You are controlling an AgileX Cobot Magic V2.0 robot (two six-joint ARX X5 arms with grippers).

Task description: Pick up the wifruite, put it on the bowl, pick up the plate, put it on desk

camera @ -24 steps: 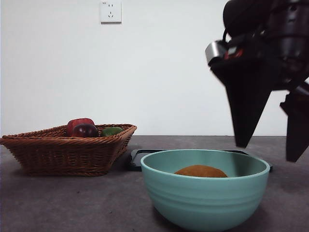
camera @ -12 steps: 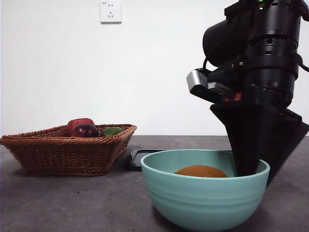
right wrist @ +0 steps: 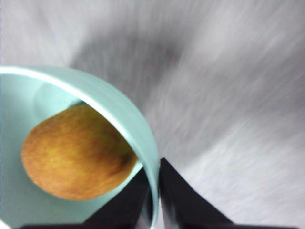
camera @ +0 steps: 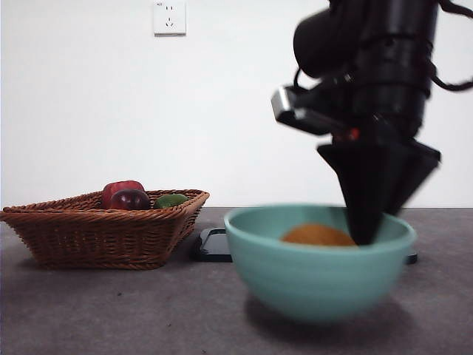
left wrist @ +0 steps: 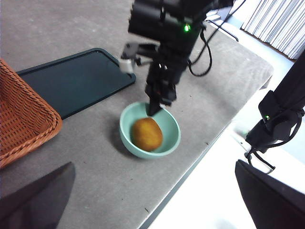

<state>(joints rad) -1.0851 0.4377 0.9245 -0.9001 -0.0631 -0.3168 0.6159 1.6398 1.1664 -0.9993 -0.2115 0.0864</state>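
Since a second ago the right tool (camera: pixel 364 235) has dropped and clamped the bowl (camera: pixel 318 274) rim, lifting it; the fruit (right wrist: pixel 76 152) lies inside. Next: set the bowl on the counter (camera: pixel 111 310).

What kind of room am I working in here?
Probably an indoor lab or test room, not a kitchen: a bare white wall with a wall socket, a plain grey desk, and staged props, a wicker basket and bowl gripped by the right tool.

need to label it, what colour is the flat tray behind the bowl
Dark teal, glossy flat rectangular tray; clearest in the left wrist view.
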